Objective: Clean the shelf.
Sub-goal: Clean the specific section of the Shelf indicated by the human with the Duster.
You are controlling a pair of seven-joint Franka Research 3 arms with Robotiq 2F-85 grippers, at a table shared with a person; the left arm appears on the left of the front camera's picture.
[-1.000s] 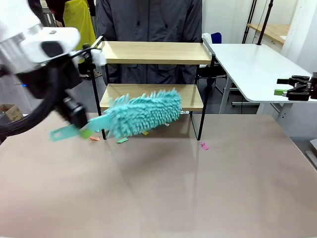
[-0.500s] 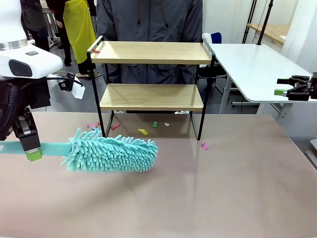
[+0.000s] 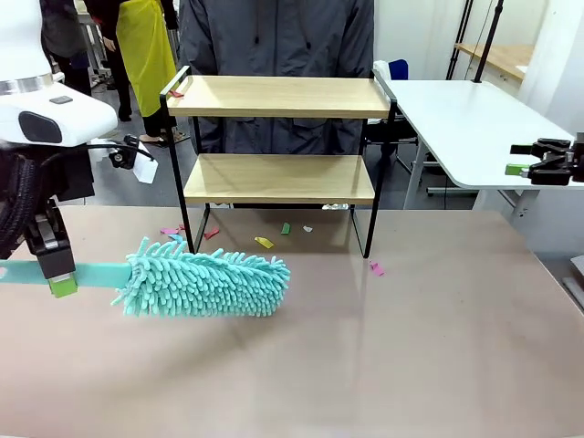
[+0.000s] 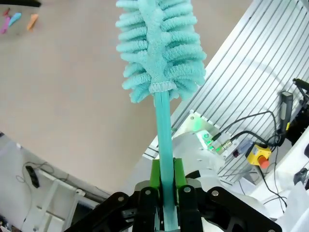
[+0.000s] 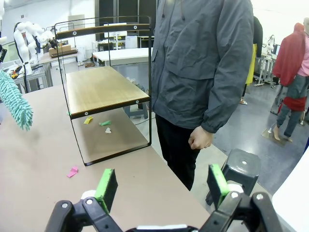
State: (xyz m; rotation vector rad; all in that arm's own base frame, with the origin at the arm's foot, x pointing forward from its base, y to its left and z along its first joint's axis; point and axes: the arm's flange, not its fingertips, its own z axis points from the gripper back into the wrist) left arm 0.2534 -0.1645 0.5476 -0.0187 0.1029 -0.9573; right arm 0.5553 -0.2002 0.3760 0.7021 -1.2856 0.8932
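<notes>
At the table's (image 3: 383, 365) left edge, the left gripper (image 3: 62, 278) is clamped on the flat handle of a teal microfibre duster (image 3: 205, 283). The duster's fluffy head is held above the table, near the shelf's (image 3: 278, 178) front-left leg but apart from it. The shelf stands at the middle of the far edge, with coloured paper scraps (image 3: 264, 243) beneath it. Past the right edge, the right gripper (image 3: 525, 169) has its fingers spread wide, holding nothing.
</notes>
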